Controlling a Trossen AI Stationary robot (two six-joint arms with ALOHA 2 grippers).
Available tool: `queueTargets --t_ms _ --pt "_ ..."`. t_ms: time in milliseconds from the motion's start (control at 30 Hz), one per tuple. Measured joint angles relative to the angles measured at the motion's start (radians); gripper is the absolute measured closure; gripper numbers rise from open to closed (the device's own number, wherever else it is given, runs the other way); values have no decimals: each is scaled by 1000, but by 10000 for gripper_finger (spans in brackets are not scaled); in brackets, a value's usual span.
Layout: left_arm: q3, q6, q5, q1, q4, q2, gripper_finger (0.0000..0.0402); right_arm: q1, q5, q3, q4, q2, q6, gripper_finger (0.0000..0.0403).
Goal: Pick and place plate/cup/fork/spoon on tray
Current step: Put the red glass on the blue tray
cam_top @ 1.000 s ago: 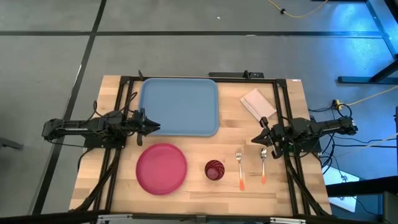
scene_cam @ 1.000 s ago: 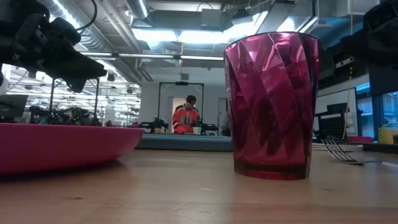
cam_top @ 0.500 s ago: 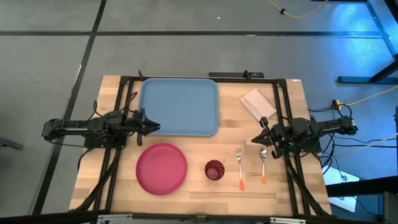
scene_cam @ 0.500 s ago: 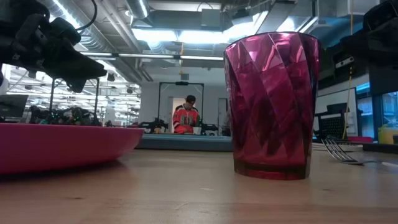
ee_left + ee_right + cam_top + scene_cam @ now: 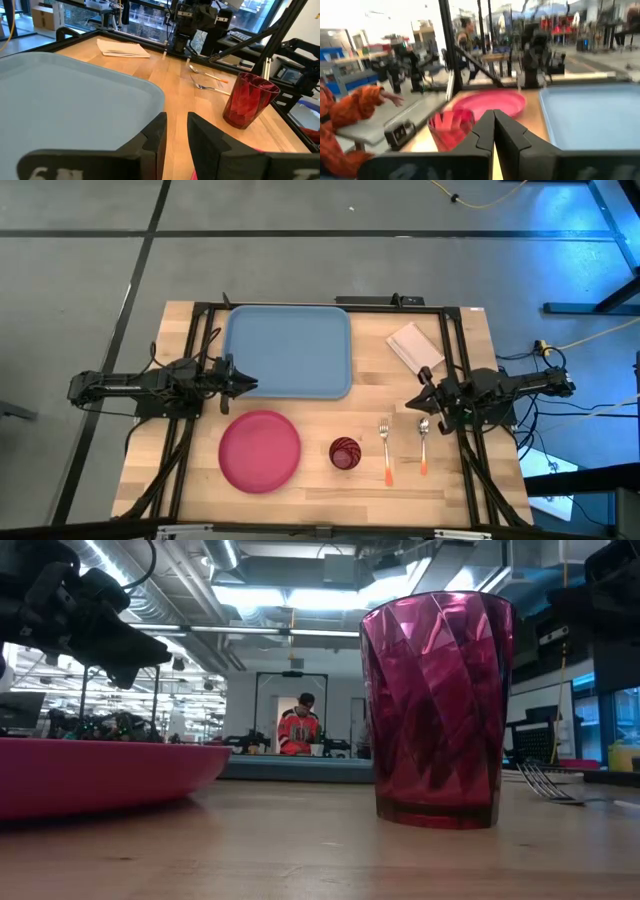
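Note:
The light-blue tray (image 5: 288,350) lies at the table's far left. The pinkish-red plate (image 5: 260,450) lies flat on the table in front of it, and the maroon cup (image 5: 345,452) stands upright to the plate's right. The fork (image 5: 385,448) and the spoon (image 5: 423,442) lie side by side right of the cup, heads toward the far edge. My left gripper (image 5: 252,386) hangs above the table between tray and plate, open by a narrow gap (image 5: 177,117). My right gripper (image 5: 413,404) hangs just beyond the spoon's head, shut and empty (image 5: 494,117).
A pale folded napkin (image 5: 415,345) lies at the far right, beyond my right gripper. Black frame rails (image 5: 196,340) run along the table's left, right and far edges. People show in the room beyond the table (image 5: 300,732), one with an orange sleeve (image 5: 355,105).

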Motion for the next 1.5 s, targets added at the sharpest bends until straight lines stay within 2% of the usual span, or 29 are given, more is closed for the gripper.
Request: queueTargets --t_ms 567,667,800,967,1067,1133,1200,1333,1400,1500 --pt "0 0 -1 0 4 0 333 0 -26 0 49 0 77 389" --pt "-1 -46 -35 0 34 1 333 0 -24 0 65 0 127 389" --pt "-1 -82 -176 0 213 0 333 0 36 0 166 0 153 389" --pt "-1 76 -382 0 414 0 333 0 155 0 338 0 112 389" --pt "-1 60 -461 0 502 0 333 0 157 0 440 0 102 389" --pt "-1 30 -418 0 543 7 333 0 96 0 491 0 102 389" --pt "-1 26 -314 0 584 16 333 0 45 2 518 1 102 389" --pt "-1 27 -95 0 668 65 333 0 62 75 461 32 103 389" --pt "-1 27 -52 0 686 103 333 0 62 146 394 83 88 389" --pt "-1 27 -45 0 684 174 333 0 62 283 258 202 42 389"
